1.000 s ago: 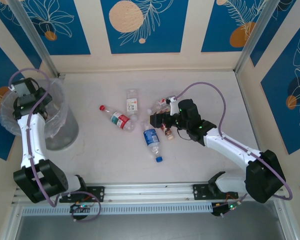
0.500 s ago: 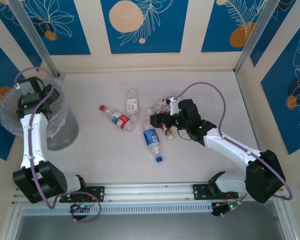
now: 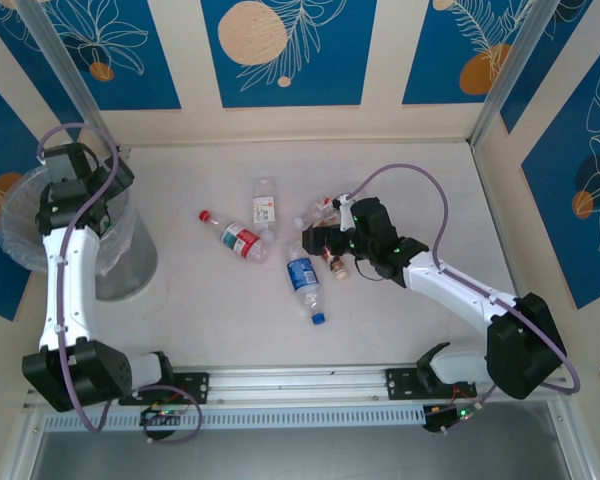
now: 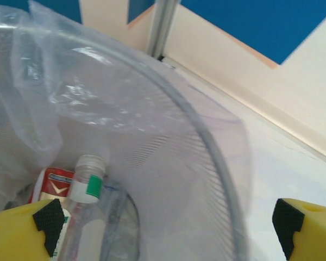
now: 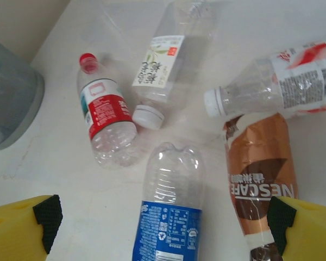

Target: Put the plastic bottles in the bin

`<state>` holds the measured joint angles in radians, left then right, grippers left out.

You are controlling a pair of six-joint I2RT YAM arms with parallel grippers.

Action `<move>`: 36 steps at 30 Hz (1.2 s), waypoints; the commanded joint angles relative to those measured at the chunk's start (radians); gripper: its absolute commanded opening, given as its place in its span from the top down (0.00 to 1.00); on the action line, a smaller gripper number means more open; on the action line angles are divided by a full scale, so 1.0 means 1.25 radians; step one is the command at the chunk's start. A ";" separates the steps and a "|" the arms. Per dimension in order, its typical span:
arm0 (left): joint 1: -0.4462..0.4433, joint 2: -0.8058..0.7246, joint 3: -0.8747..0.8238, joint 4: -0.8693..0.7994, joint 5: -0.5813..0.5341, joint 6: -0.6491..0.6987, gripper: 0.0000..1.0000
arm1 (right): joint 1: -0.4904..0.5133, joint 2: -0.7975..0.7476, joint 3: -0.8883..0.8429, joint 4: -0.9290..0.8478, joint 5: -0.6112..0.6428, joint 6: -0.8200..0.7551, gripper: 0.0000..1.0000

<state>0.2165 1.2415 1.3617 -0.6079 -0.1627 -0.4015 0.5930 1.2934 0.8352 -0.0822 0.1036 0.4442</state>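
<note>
- Five plastic bottles (image 3: 302,278) lie on the table (image 3: 430,190), close together near the middle.
- A white-cap bottle (image 4: 88,182) lies inside the bin (image 3: 130,268), which stands on the left side.
- The right gripper (image 5: 164,217) hangs over the table bottles, jaws wide open, holding nothing.
- The left gripper (image 4: 165,225) hangs over the bin's rim, jaws wide open, holding nothing.

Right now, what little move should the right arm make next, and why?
Probably lower onto the blue-label bottle and close. The right jaws stand wide open and empty, that bottle lies centred between them in the right wrist view, and it is not yet in the bin.
</note>
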 commanded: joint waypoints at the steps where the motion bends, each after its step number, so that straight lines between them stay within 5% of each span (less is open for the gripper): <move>1: -0.054 -0.053 0.035 -0.013 -0.033 0.014 0.01 | 0.004 0.010 0.034 -0.078 0.038 0.027 0.00; 8: -0.182 -0.090 0.030 0.003 -0.056 0.029 0.01 | 0.023 0.005 0.005 -0.117 0.076 0.090 0.00; 17: -0.276 -0.090 0.007 0.029 0.043 0.014 0.01 | 0.018 0.004 -0.015 -0.202 0.113 0.062 0.01; 30: -0.287 -0.107 -0.068 0.138 0.181 0.022 0.01 | 0.013 0.010 -0.063 -0.303 0.158 0.077 0.02; 36: -0.287 -0.106 -0.103 0.195 0.279 0.014 0.01 | 0.014 0.096 -0.024 -0.317 0.146 0.040 0.10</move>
<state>-0.1333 1.1267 1.2453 -0.4404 0.0868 -0.3843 0.6132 1.3685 0.7700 -0.4423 0.2817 0.5163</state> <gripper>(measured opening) 0.994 0.905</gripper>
